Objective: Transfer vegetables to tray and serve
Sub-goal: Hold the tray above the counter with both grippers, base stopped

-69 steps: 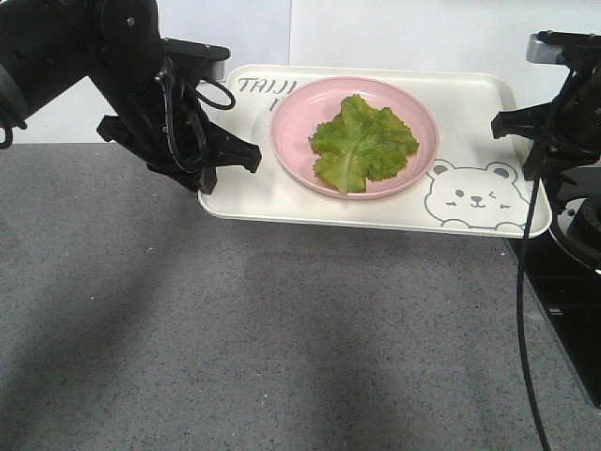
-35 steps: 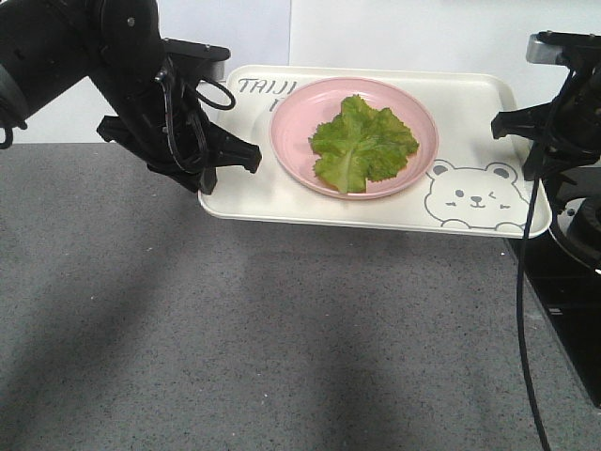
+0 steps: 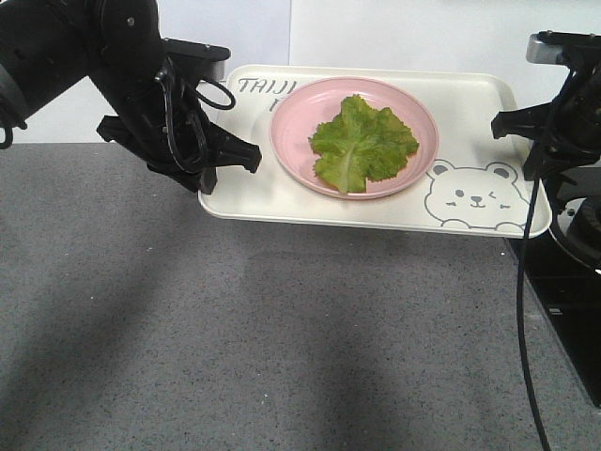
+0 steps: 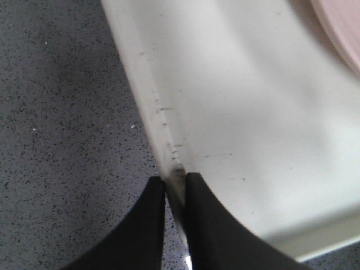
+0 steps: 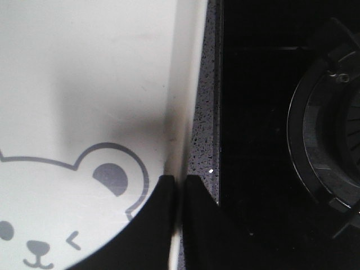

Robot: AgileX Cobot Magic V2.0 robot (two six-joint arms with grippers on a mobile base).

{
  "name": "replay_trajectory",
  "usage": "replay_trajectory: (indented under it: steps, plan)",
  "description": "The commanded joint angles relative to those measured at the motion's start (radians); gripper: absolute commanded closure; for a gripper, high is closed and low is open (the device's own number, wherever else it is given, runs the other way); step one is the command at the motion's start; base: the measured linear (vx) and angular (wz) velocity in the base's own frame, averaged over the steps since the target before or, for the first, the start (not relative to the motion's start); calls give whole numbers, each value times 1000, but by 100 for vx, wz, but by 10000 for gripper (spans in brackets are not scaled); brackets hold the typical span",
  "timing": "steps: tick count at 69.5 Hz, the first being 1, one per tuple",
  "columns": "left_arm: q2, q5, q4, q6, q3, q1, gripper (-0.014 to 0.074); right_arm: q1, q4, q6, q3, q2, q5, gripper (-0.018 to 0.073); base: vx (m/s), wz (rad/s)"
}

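We've got the ruffled bright-green lettuce leaves (image 3: 362,143) on the round pink plate (image 3: 291,141) sitting on the cream plastic bear tray (image 3: 376,209), w/ left gripper (image 4: 175,188) & right gripper (image 5: 179,188) each pinching a side rim, tray apparently held above the grey counter (image 3: 235,357), so transfer looks done, serving left.

In the front view the pink plate (image 3: 354,136) covers part of the dark lettering (image 3: 267,87) on the tray (image 3: 310,207), so the word cannot be read. The left arm hides the tray's left rim. In the left wrist view only a blurred sliver of the plate (image 4: 343,28) shows at the right edge. In the right wrist view the bear face (image 5: 62,225) and the stove burner (image 5: 329,146) are cut off by the picture's edges.
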Motion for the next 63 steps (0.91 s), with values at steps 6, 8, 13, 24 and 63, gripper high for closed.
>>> replay_trajectory:
  steps: [6, 8, 13, 24, 63]
  plan:
    - [-64, -60, -79, 24, -39, -22, 602, 15, 93, -25, -30, -58, 23, 565, 0, 0]
    - [-64, -60, -79, 24, -39, -22, 602, 15, 93, -25, -30, -58, 23, 565, 0, 0]
    - [-64, -60, -79, 24, -39, -22, 602, 15, 93, -25, -30, -58, 23, 565, 0, 0]
    - [-64, -60, -79, 24, -39, -22, 602, 15, 93, -25, -30, -58, 23, 565, 0, 0]
    - [-64, -60, -79, 24, -39, -22, 602, 15, 98, -25, -30, -58, 24, 565, 0, 0]
